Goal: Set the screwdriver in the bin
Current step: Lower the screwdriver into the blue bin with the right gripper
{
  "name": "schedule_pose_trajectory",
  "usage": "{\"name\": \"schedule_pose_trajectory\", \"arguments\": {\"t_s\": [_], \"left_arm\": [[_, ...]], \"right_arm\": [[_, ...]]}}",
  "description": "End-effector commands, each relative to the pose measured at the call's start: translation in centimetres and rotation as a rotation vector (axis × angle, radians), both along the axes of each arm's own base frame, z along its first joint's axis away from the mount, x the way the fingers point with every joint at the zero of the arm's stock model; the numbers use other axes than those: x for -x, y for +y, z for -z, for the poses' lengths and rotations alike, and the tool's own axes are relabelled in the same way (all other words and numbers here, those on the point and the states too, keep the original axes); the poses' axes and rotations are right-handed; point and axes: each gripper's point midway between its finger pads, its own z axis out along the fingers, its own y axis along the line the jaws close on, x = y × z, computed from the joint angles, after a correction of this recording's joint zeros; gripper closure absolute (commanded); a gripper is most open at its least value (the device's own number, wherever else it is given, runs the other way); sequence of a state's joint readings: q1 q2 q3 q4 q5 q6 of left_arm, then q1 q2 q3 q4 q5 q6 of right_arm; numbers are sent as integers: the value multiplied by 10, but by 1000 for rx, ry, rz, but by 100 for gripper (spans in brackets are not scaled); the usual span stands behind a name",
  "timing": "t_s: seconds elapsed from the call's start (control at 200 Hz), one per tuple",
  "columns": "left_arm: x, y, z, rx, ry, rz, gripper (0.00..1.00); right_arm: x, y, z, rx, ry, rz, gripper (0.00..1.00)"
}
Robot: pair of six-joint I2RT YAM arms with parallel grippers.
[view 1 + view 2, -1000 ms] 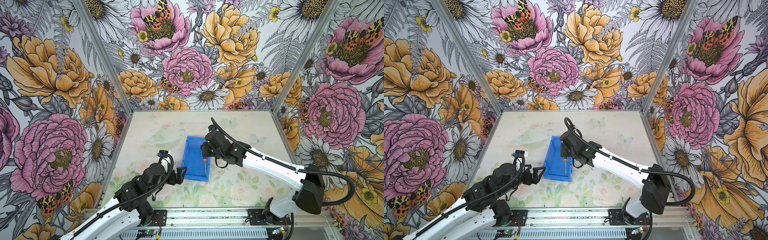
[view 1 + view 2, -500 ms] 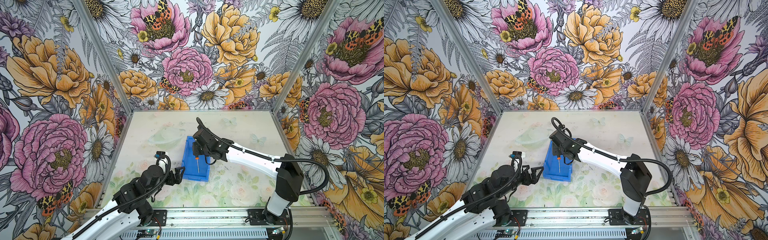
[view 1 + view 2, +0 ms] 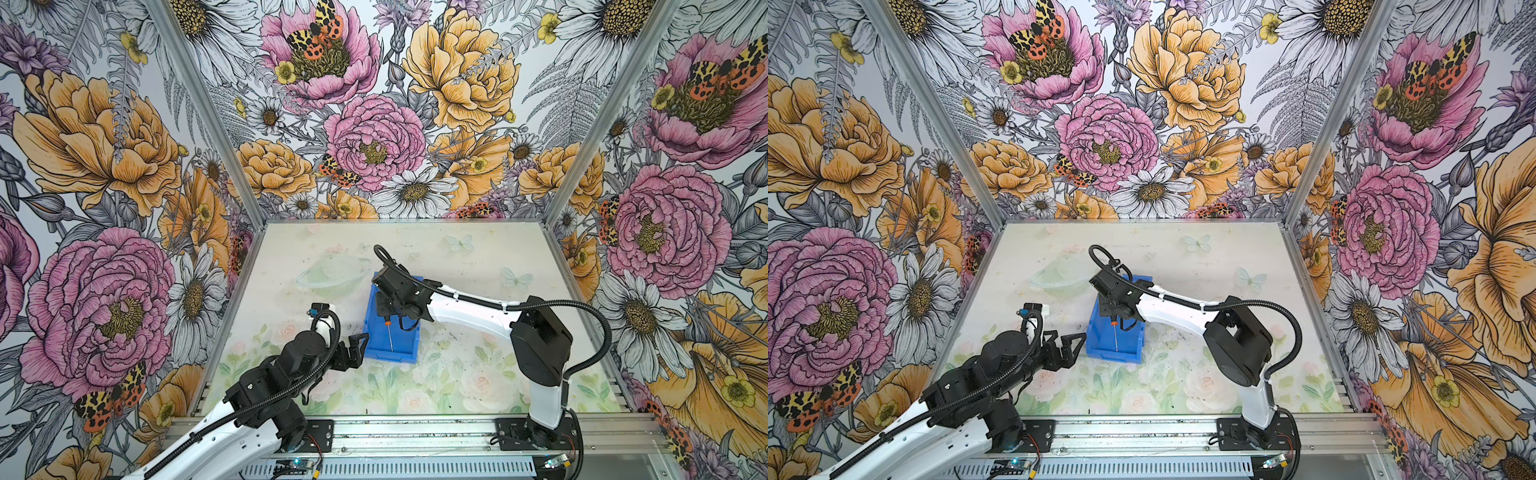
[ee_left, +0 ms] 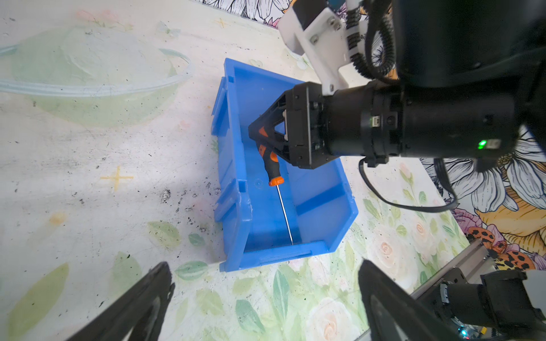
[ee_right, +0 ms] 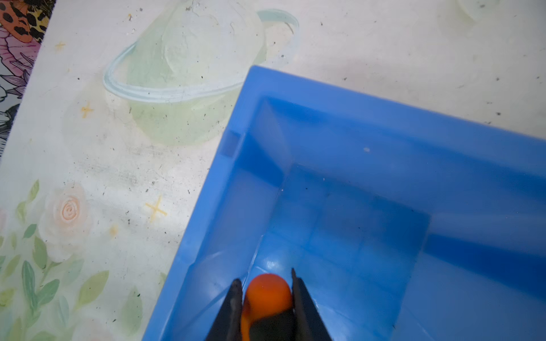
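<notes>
1. The right gripper point(image 4: 256, 134) is clamped tight on the orange-and-black handle of the screwdriver point(image 4: 274, 177).
2. The screwdriver slants down inside the blue bin point(image 4: 232, 165), its shaft tip near the low front lip.
3. The left gripper point(image 4: 263, 263) holds its fingers wide and empty, just beside the bin.

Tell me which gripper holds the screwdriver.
The right gripper, shut on the screwdriver over the bin; the left gripper stands open, empty, beside it.

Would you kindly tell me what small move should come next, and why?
Probably open the right hand: it is shut on the screwdriver handle, and the whole tool is within the bin walls, so letting go should leave it in.
</notes>
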State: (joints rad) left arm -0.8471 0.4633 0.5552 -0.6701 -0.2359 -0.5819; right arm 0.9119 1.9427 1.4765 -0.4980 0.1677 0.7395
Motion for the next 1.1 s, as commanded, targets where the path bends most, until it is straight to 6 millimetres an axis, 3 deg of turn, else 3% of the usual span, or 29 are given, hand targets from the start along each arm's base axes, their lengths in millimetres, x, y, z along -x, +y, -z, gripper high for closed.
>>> {"name": "schedule_pose_trajectory", "arguments": {"t_s": [0.0,0.34,0.515,0.736,1.091], "left_arm": [[0,3,2,-4,-1,-20,1],[-1,5,3,-5,-2,-27,1],[0,5,3,-7,-1,-27,1],[-1,6,3,-8,-2,-30,1],[-1,5,3,-6,-3,-30,1]], "right_arm": [[-11,8,4,-21,-6,9,100],[-15,5,44,27,51,15,100],[-13,1,58,52,67,21,94],[-14,-2,57,61,58,33,86],[-19,-3,38,48,13,43,66]]}}
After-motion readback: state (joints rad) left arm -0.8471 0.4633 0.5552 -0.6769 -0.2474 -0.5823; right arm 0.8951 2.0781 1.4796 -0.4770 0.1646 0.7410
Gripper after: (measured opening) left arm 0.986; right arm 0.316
